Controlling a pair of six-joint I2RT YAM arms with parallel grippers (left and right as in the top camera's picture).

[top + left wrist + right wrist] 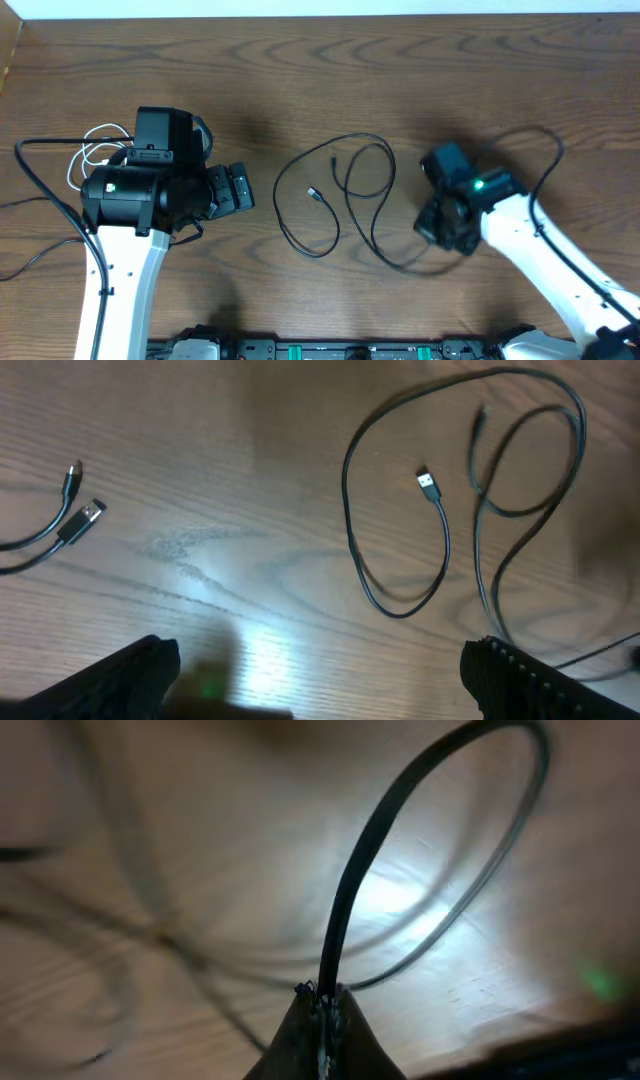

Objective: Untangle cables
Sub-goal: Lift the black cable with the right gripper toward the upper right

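**Position.** The black cable (276, 192) lies in loose loops at the centre of the table (300, 60). One free plug (427, 484) rests inside the loop on the nine o'clock side. The white cable (92, 150) is coiled at the table's nine o'clock, beside my left arm and well apart from the black loops. The left wrist view also shows two further plug ends (82, 510) close together. I cannot tell which cable they belong to.

**Claws.** The right gripper (322, 998) sits at four o'clock of the loops, with its fingers pressed together on the black cable and the strand rising straight out of the pinch. The left gripper (234, 188) hangs with its fingers wide apart at nine o'clock of the loops, holding nothing.

**Step in hand, as I judge it.** Draw the pinched run out toward three o'clock to open the crossings.

**Recommendations.**
- I should pull low and slowly so the strand slides rather than lifting the whole tangle.
- I should watch the crossing (482, 492) in the middle loop and stop if it tightens.
- If the loops drag along together, I can bring the left claw down to pin the nine o'clock loop.
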